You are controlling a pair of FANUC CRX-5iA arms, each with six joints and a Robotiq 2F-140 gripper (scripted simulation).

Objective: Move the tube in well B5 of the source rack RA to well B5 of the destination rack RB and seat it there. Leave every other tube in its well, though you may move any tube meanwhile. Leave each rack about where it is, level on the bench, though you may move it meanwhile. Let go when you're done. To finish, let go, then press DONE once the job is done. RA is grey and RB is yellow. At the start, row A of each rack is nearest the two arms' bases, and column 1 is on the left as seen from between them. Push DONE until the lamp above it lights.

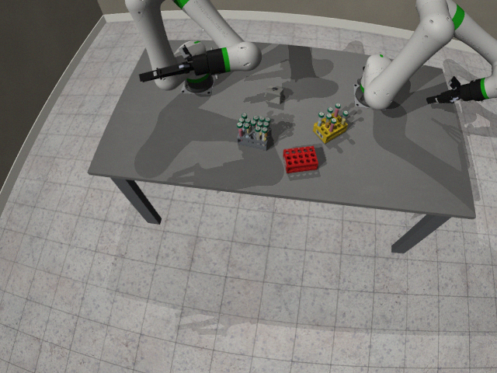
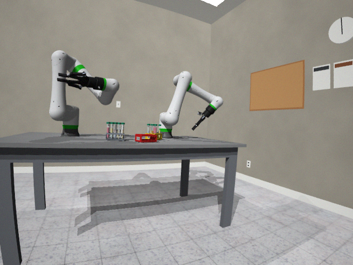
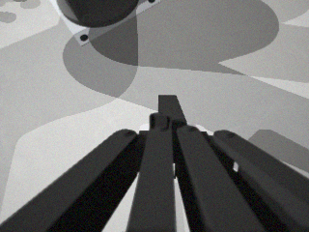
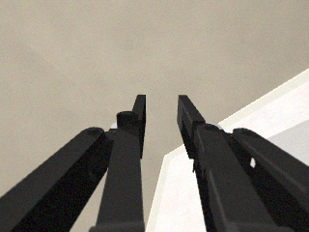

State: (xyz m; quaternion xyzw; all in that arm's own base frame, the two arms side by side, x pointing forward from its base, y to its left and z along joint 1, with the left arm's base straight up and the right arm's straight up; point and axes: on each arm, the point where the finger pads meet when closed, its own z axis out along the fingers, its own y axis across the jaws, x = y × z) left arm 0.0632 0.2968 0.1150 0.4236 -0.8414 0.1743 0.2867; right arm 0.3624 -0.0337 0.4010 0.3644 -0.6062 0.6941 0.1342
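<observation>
Our left gripper (image 1: 430,99) (image 2: 194,128) (image 3: 166,109) is fully shut on nothing; our right gripper (image 1: 143,76) (image 2: 59,77) (image 4: 161,108) stands slightly open, empty. The B5 tube (image 1: 241,120) seems seated in the grey rack (image 1: 252,142) (image 2: 115,139), below and behind our right fingertips. The yellow rack (image 1: 327,137) (image 2: 160,137) lies ahead of our left fingertips.

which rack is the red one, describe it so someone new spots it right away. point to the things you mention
On the grey table (image 1: 224,169) (image 2: 185,142), look near the long edge farthest from the arms' bases. The red rack (image 1: 300,170) (image 2: 145,139) sits there, holding no tubes, unlike its grey and yellow neighbours.
</observation>
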